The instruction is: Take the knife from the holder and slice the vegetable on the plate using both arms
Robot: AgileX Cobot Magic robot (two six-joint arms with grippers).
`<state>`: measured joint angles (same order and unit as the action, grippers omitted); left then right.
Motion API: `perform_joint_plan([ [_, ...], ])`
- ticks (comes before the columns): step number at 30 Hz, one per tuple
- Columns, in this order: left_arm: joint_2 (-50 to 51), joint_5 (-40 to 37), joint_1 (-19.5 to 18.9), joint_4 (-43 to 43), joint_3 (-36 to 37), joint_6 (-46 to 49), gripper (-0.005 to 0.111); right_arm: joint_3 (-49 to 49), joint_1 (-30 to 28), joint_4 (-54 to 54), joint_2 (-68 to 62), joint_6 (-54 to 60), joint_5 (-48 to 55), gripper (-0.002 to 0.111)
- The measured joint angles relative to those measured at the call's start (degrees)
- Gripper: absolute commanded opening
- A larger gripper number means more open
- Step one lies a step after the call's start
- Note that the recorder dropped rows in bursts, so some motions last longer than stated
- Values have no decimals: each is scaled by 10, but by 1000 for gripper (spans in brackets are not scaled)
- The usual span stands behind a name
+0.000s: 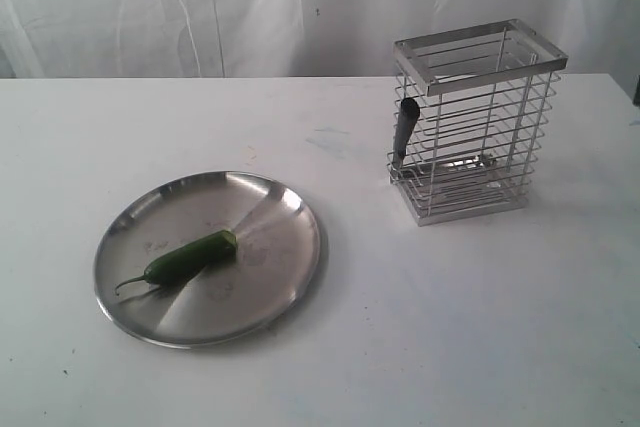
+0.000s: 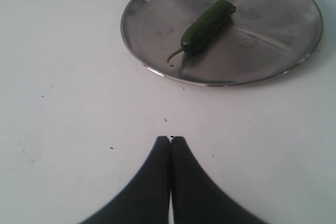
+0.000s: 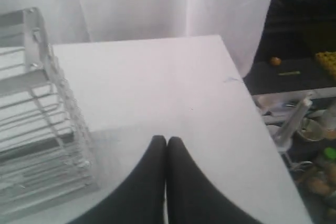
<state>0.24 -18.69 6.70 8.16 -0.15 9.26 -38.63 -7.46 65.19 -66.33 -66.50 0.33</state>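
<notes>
I am looking at a white table (image 1: 480, 327) with nothing started yet. The black knife (image 1: 404, 131) leans at the left side of the chrome wire holder (image 1: 475, 122), handle up, untouched. Left of the holder and well apart from it sits the round steel plate (image 1: 290, 217), with the green chili pepper (image 1: 190, 257) lying whole on it, stem pointing away from the holder. My left gripper (image 2: 170, 139) hangs over bare table near the plate, its fingers pressed together and empty. My right gripper (image 3: 167, 140) hangs well short of the holder, fingers likewise together, holding nothing. By my judgement everything remains: drawing the knife, steadying the chili, slicing.
</notes>
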Motion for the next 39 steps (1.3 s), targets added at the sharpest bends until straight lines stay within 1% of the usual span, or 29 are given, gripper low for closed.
perform_joint_plan([
  [2,0,0,0,0,0,0,0,0,1,0,-3,38,62,0],
  [5,0,0,0,0,0,0,0,-1,1,-6,-21,139,238,0],
  [6,0,0,0,0,0,0,0,-1,1,-30,-32,177,309,0],
  [8,0,0,0,0,0,0,0,-11,1,-140,-47,294,430,0],
  [10,0,0,0,0,0,0,0,-22,1,-308,-46,428,490,0],
  [11,0,0,0,0,0,0,0,-29,4,-396,-39,499,505,0],
  [13,0,0,0,0,0,0,0,-47,22,-526,-14,588,523,0],
  [14,0,0,0,0,0,0,0,-60,38,-575,4,614,531,0],
  [15,0,0,0,0,0,0,0,-72,58,-601,19,628,539,0],
  [18,0,0,0,0,0,0,0,-134,126,-641,61,650,573,0],
  [19,0,0,0,0,0,0,0,-167,158,-646,66,655,594,0],
  [21,0,0,0,0,0,0,0,-222,202,-652,59,656,625,0],
  [22,0,0,0,0,0,0,0,-253,235,-652,47,655,650,0],
  [24,0,0,0,-1,0,0,0,-303,281,-652,13,646,676,0],
  [25,0,0,0,-1,0,0,0,-348,323,-652,-34,638,684,0],
  [29,0,0,0,-1,0,0,0,-398,381,-655,-124,629,688,0],
  [30,0,0,0,-1,0,0,0,-416,405,-656,-158,624,686,0],
  [34,0,1,0,-1,0,0,0,-440,431,-662,-194,587,629,0],
  [36,0,27,0,-1,0,0,0,-445,431,-661,-203,546,604,0],
  [39,0,55,0,-2,0,0,0,-446,431,-652,-203,531,630,10],
])
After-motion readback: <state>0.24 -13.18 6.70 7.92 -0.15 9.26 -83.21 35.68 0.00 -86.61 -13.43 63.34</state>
